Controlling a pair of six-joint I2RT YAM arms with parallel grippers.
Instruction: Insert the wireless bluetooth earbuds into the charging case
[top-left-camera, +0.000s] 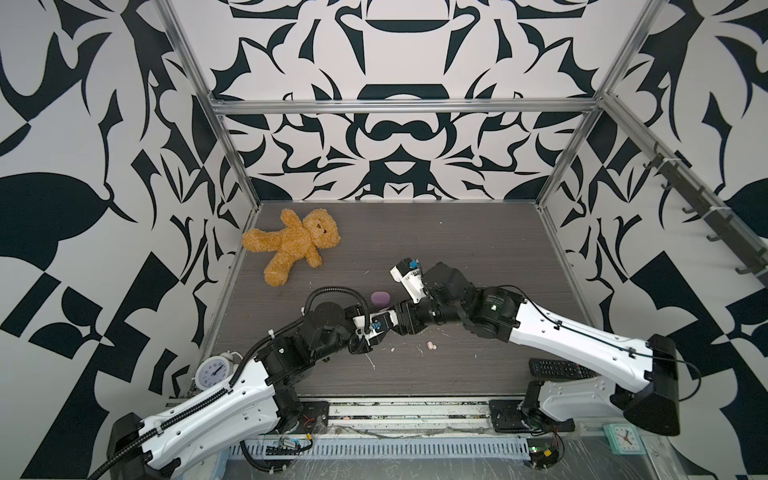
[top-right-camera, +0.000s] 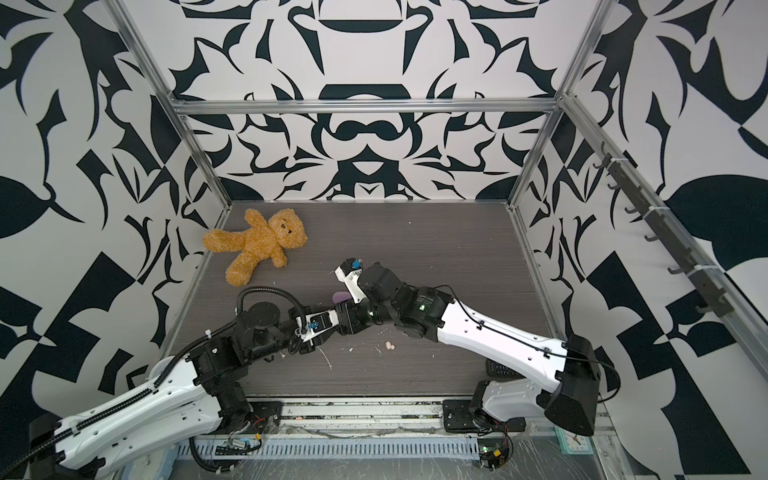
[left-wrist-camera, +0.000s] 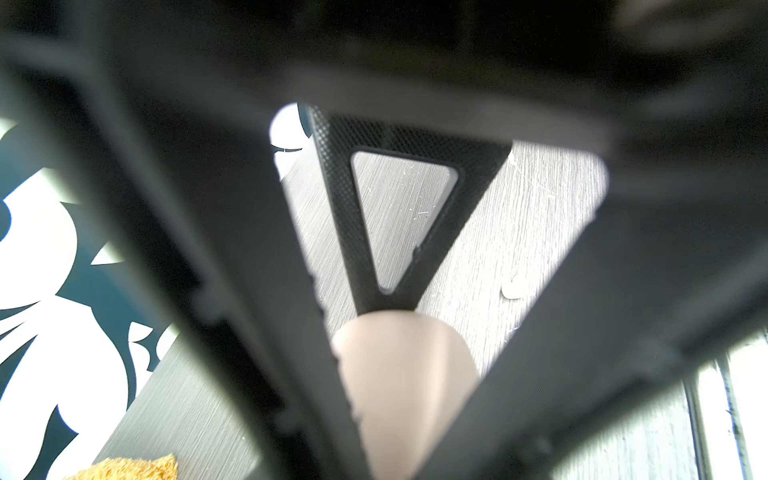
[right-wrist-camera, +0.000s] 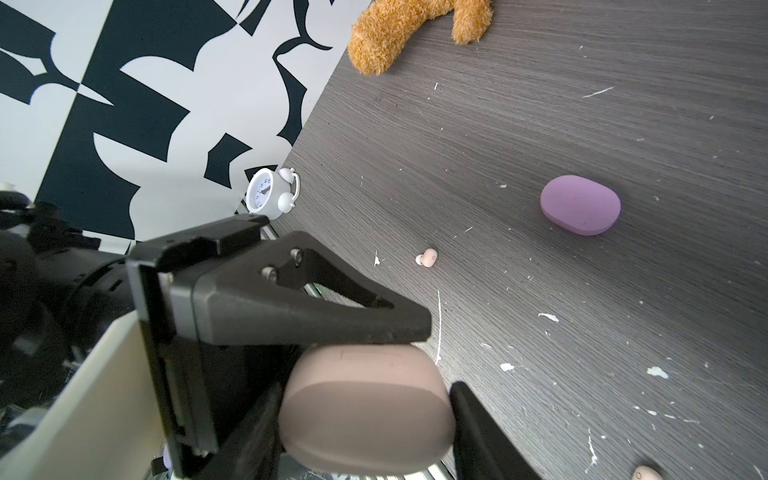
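**Loose buds, held case**

The right fingers (right-wrist-camera: 478, 432) are gripping the peach oval plastic case (right-wrist-camera: 365, 399), half open. The left fingers (right-wrist-camera: 316, 316) are touching it; holding, I cannot tell. Two tiny peach earbuds (top-left-camera: 431, 345) are lying well apart, only one at four o'clock from the fingers, probably light and slippery: pinch their sides.

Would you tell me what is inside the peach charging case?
Nothing can be seen: the peach charging case looks shut, hiding its inside. A peach earbud lies outside on the table.
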